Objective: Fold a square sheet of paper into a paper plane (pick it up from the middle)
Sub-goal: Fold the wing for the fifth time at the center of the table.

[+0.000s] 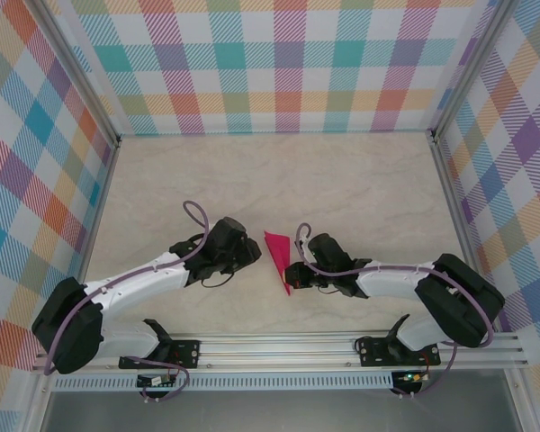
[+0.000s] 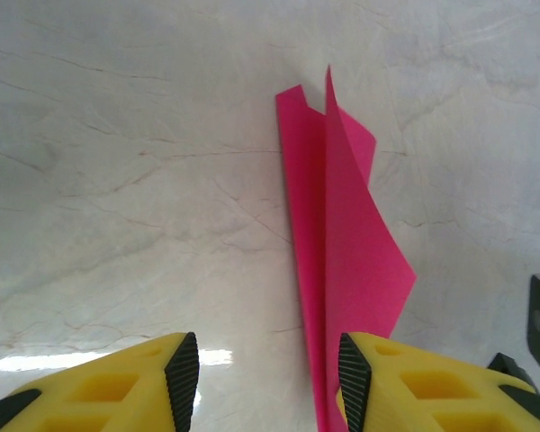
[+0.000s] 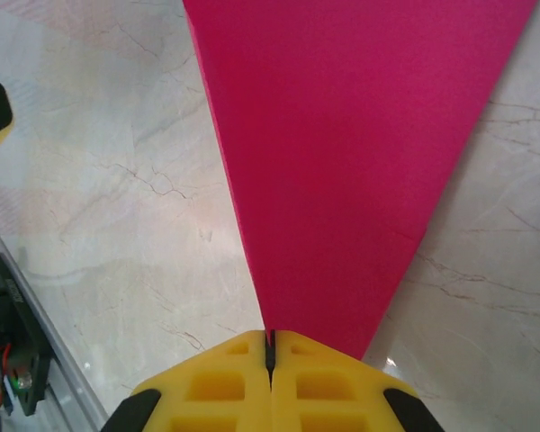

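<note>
The square sheet of paper, magenta-pink, is folded into a narrow pointed paper plane (image 1: 276,256) between the two arms at mid-table. My right gripper (image 1: 293,274) is shut on its narrow near end. In the right wrist view the plane (image 3: 342,162) fans out wide from the closed yellow fingers of that gripper (image 3: 271,346). My left gripper (image 1: 256,255) stands open just left of it. Seen from the left wrist, the plane (image 2: 342,243) shows a raised centre ridge. Its near end runs along the inner side of the right pad (image 2: 354,378) of the left gripper (image 2: 270,378), and the gap beside it is empty.
The marble-patterned table (image 1: 279,180) is ringed by plaid walls (image 1: 279,63) on three sides. An aluminium rail (image 1: 279,346) with the arm bases runs along the near edge. Purple cables loop over both arms.
</note>
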Available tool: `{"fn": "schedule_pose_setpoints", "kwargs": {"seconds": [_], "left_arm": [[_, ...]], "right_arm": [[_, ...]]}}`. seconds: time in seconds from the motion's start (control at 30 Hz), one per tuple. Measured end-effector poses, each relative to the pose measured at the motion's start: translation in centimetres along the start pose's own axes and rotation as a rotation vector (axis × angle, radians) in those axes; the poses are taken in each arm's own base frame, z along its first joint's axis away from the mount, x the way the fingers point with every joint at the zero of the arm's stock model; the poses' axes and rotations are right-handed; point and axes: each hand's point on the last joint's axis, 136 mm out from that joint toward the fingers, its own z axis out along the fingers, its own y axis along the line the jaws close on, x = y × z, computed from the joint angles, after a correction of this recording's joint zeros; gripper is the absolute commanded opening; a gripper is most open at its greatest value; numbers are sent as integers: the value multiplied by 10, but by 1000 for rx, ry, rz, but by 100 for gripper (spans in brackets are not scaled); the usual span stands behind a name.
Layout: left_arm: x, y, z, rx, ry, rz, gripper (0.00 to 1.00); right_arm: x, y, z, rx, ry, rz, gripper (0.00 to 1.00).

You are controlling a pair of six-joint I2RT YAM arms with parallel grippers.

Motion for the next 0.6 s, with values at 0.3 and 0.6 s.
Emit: {"fn": "schedule_pose_setpoints", "kwargs": {"seconds": [0.3, 0.6], "left_arm": [[8, -28, 28, 115, 53, 9, 41], [25, -45, 58, 179, 115, 54, 40]], "right_arm": [[0, -14, 1, -71, 21, 170, 1], [3, -24, 1, -95, 40, 281, 1]]}}
